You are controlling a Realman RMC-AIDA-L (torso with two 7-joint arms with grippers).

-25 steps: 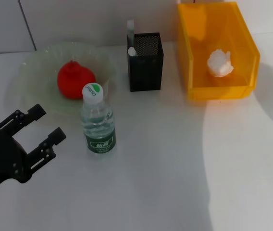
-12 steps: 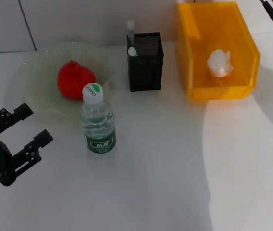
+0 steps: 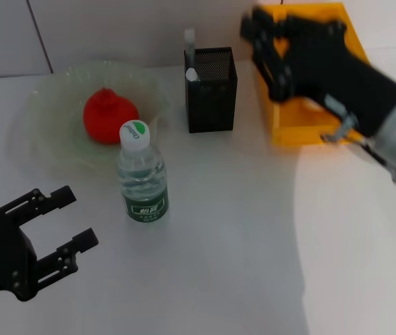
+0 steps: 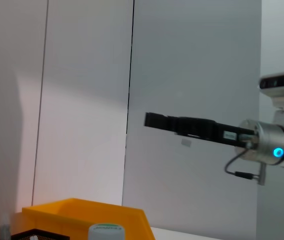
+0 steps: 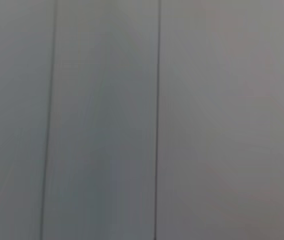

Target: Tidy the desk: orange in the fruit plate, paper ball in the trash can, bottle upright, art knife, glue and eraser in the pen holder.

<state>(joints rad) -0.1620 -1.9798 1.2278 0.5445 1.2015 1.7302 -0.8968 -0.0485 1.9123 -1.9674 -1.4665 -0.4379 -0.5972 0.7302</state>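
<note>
Left end effector [image 3: 64, 220] is hovering w/ fingers spread, empty, well above the desk [image 3: 240, 237] near the upright bottle [image 3: 141, 172]. Right end effector [image 3: 268, 49] is reaching above the trash can [image 3: 287, 132]; can't tell its grip. Orange [image 3: 109, 115] is sitting in the fruit plate [image 3: 44, 132], pen holder [image 3: 212, 89] beside it
</note>
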